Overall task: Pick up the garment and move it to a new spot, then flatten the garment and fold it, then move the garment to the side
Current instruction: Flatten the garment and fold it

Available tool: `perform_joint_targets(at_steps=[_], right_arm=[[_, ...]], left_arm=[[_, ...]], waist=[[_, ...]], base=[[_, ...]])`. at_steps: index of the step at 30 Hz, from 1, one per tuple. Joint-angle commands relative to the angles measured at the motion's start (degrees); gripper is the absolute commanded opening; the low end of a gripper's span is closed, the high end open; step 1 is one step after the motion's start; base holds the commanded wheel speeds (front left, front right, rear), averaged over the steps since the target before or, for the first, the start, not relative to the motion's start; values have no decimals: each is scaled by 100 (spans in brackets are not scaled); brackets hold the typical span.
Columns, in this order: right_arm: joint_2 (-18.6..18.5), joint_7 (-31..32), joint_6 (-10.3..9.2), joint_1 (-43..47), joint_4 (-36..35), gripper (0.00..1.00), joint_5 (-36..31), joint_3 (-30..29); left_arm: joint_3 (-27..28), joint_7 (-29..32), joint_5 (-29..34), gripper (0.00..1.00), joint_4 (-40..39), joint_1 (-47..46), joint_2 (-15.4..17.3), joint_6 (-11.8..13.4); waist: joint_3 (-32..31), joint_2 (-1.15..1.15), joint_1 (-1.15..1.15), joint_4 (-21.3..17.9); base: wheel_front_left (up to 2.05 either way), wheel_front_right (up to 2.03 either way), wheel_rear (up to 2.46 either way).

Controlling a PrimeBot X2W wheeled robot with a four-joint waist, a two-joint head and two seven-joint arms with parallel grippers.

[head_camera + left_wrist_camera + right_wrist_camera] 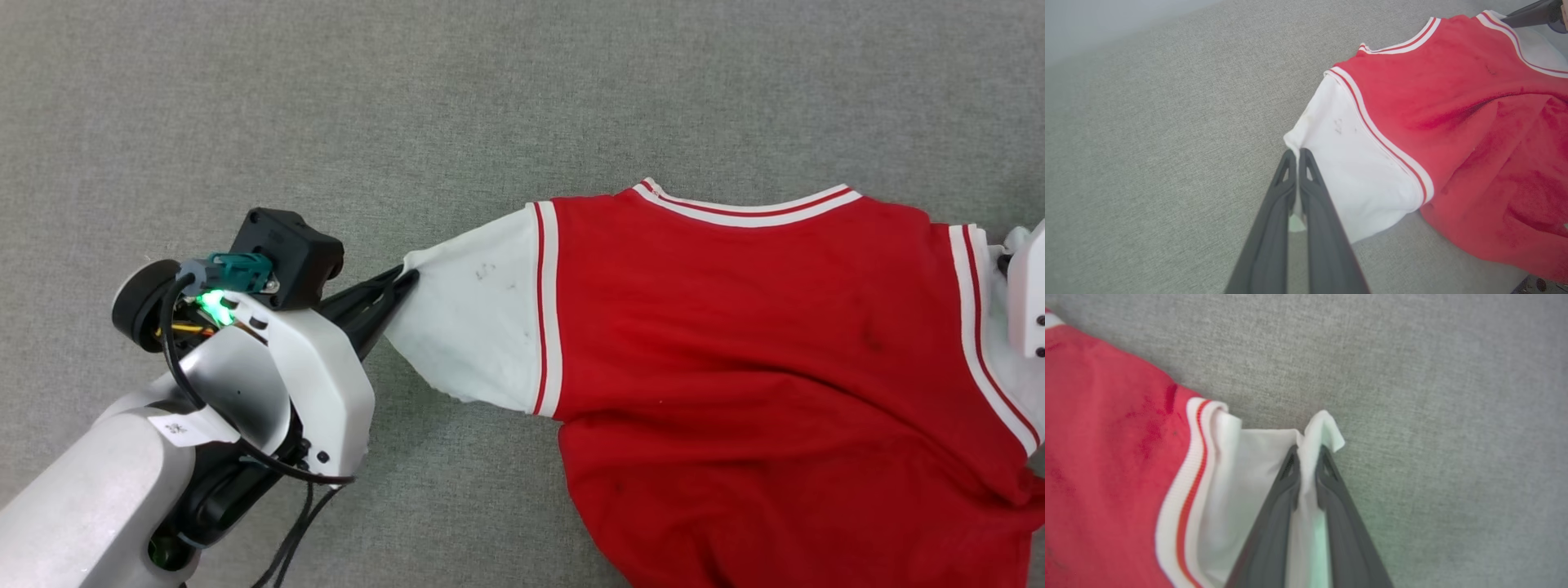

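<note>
The garment [735, 343], red with white sleeves and red-white striped trim, lies plain side up and spread across a grey cloth surface, its lower part rumpled. My left gripper [406, 282] is shut on the tip of the left white sleeve [465, 327], pulling it out to a point. In the left wrist view the fingertips [1297, 154] pinch that sleeve's edge beside the garment [1453, 122]. My right gripper [1308, 451] is closed on a fold of the other white sleeve [1241, 490], with cloth poking out past the tips. In the head view, its pale wrist housing [1027, 286] is at the right edge.
The grey woven surface [408, 98] stretches beyond the garment on the far side and to the left. My left arm's pale forearm and dark cables [245, 457] fill the lower left of the head view. The right arm's dark fingers [1531, 14] show in the left wrist view's top right corner.
</note>
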Motion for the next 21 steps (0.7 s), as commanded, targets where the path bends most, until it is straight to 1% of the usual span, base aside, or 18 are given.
perform_joint_targets(at_steps=[1, 4, 11, 15, 21], right_arm=[[45, -143, 9, 218, 168, 0, 30, 85], [-52, -593, 2, 84, 121, 0, 40, 84], [-70, -1509, 3, -146, 66, 0, 57, -74], [-83, -1922, 3, -254, -48, 0, 126, -148], [-104, -2338, 3, -389, -312, 0, 281, -249]], left_arm=[[29, -85, 95, 0, 26, -15, 30, 33], [80, -194, 89, 0, 83, 12, 1, 54], [288, -530, 73, 0, 312, 133, 39, 135], [463, -778, 129, 0, 423, 152, 105, 168], [767, -1163, 206, 0, 436, 66, 176, 259]], waist=[[-67, 0, 0, -33], [-201, 0, 0, -80], [-737, 0, 0, -262], [-1102, 0, 0, -378], [-1575, 0, 0, -519]], base=[[0, 0, 0], [0, 0, 0], [0, 0, 0], [0, 0, 0], [0, 0, 0]])
